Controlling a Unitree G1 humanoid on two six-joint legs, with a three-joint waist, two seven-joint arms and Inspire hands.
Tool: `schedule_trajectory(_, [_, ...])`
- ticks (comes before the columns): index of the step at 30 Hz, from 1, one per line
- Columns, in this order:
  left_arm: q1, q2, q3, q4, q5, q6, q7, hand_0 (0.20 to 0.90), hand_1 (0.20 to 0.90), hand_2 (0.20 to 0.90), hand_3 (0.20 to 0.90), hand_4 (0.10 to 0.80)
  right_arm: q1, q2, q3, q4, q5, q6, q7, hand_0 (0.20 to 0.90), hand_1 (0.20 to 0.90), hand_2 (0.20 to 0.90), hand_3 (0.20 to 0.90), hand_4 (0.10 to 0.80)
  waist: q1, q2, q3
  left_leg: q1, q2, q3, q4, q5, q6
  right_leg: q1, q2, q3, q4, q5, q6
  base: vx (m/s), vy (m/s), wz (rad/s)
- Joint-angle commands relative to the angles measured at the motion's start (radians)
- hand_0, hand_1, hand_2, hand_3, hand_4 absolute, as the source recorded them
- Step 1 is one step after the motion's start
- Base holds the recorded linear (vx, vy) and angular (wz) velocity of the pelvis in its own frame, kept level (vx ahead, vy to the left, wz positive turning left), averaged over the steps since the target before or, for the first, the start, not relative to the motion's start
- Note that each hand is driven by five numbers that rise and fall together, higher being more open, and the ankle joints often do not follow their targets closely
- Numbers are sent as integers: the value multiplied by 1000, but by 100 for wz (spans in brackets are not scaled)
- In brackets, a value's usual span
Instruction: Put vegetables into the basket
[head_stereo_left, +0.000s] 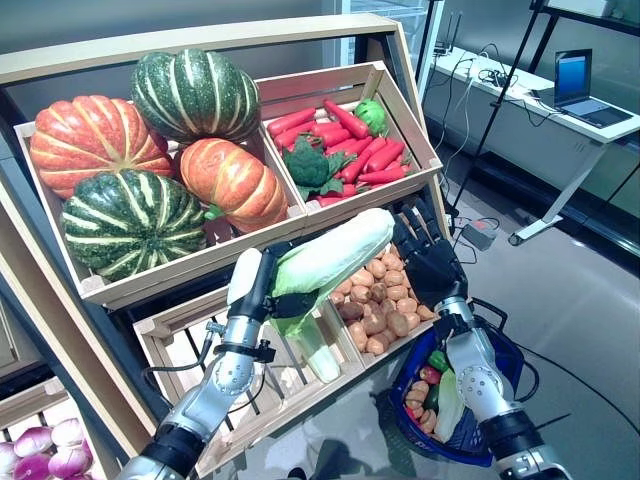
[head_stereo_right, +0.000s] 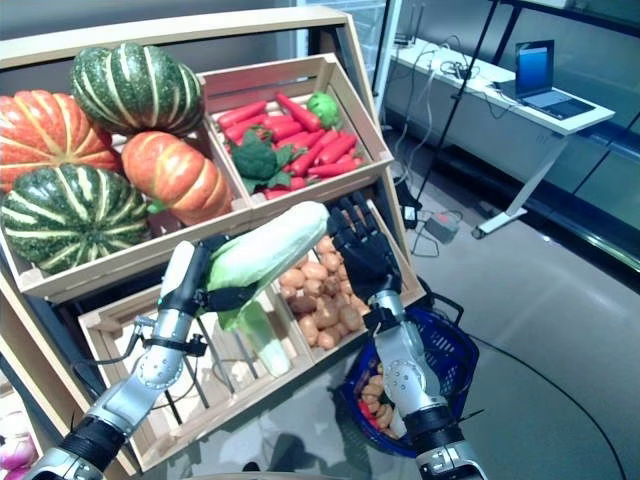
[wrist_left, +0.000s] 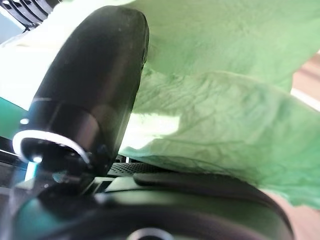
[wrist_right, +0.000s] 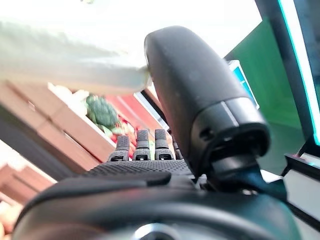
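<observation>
1. We saw the left hand curled around a long pale-green cabbage, holding it in the air in front of the wooden shelf; the left wrist view showed crinkled green leaf pressed between the thumb and the palm.
2. The cabbage lay tilted, its white stalk end toward 2 o'clock and its leafy tip toward 8 o'clock, over the divider between the two lower crates.
3. The right hand stood at 3 o'clock from the cabbage's stalk end, fingers straight and spread, gripping nothing. Whether its thumb touched the stalk end we could not tell.
4. The blue basket stood beneath the right forearm at 5 o'clock from the cabbage, well below it. It already held several vegetables, among them small potatoes and red and green pieces.
5. A second pale cabbage lay in the lower left crate, below and to the right of the left hand.
6. The lower right crate, full of potatoes, sat under the right hand.
7. In the upper left crate we counted four pumpkins, two green-striped and two orange.
8. The upper right crate held red carrots with a broccoli and a green pepper.
9. At 2 o'clock, well apart from the shelf, a white table carried an open laptop.
</observation>
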Motion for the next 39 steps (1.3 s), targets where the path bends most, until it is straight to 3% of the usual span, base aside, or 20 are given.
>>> schedule_trajectory(1, [-150, -81, -73, 8, -203, -77, -181, 300, 300, 300, 300, 400, -88, 53, 42, -119, 77, -20, 160, 900, 900, 900, 900, 800, -5, 22, -60, 78, -25, 1, 2, -185, 6, -5, 37, -20, -2, -25, -58, 0, 0, 0])
schedule_trajectory(7, [-128, -144, -113, 56, -362, 45, -372, 300, 300, 300, 300, 400, -122, 84, 57, -174, 96, 3, 193, 900, 900, 900, 900, 800, -7, 24, -63, 76, -25, 1, 2, -183, 9, -7, 37, -16, -2, -25, -57, 0, 0, 0])
schedule_trajectory(17, [-150, -159, -146, 66, -390, 129, -441, 300, 300, 300, 300, 400, -141, 98, 85, -247, 134, 25, 251, 900, 900, 900, 900, 800, -8, 27, -59, 68, -26, 1, 2, -178, 11, -14, 37, -8, -2, -23, -55, -1, -4, -1])
schedule_trajectory(24, [-166, -139, -148, 55, -267, 96, -406, 300, 300, 300, 300, 400, -161, 22, 107, -250, -174, -23, 180, 900, 900, 900, 900, 800, -8, 25, -63, 64, -27, -2, 2, -179, 10, -18, 35, -6, -2, -25, -53, 0, 0, 0])
schedule_trajectory(31, [-197, -55, -154, -21, -13, 10, -286, 300, 300, 300, 300, 400, -159, -73, 84, -248, -312, -28, 129, 900, 900, 900, 900, 800, -12, 20, -58, 60, -25, -3, 2, -178, 8, -22, 34, -3, -2, -22, -51, -1, -2, -4])
schedule_trajectory(36, [-202, -15, -140, -79, 68, -23, -224, 300, 300, 300, 300, 400, -156, -139, 86, -247, -525, -17, 49, 900, 900, 900, 900, 800, -12, 18, -55, 59, -25, -4, 2, -178, 7, -23, 31, -4, -2, -21, -50, 1, 1, -2])
schedule_trajectory(39, [-194, 4, -131, -106, 106, -45, -197, 300, 300, 300, 300, 400, -146, -170, 79, -262, -546, -16, 15, 900, 900, 900, 900, 800, -13, 16, -53, 59, -24, -3, 2, -179, 7, -24, 31, -3, -2, -20, -50, 0, 0, 0])
